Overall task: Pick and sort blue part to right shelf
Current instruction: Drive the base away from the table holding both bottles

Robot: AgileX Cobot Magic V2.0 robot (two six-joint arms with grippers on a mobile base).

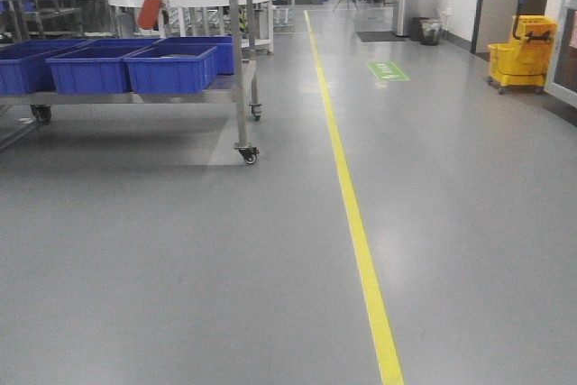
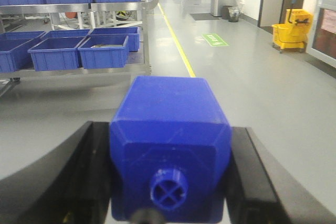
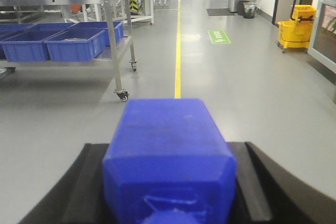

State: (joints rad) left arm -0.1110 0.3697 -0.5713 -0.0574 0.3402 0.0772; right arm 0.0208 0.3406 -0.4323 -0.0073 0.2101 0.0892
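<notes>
Grey sealed floor point(image 1: 180, 268), with a yellow line point(image 1: 361, 241) running up the aisle. A wheeled steel rack point(image 1: 239, 69) stood left of the line, carrying blue bins point(image 1: 171, 74) on two levels. A green floor marking point(image 1: 388, 70) lay right of the line, and a yellow mop bucket point(image 1: 521, 56) stood by the far right wall. No rollers were visible on the rack, so I could not tell whether it was the target shelf.

Right gripper point(image 3: 169, 153): pinching the blue part point(image 3: 165, 129) between its black fingers point(image 3: 252, 171). The part's sloped shoulders and wide cap point(image 3: 170, 216) faced the camera. It was held above the floor, well apart from the rack.

Left gripper point(image 2: 170, 129): clamped on a second blue block point(image 2: 168, 108), a black finger point(image 2: 97, 156) touching each flank. Its small round neck point(image 2: 168, 190) faced the camera and showed a cross in its end.
</notes>
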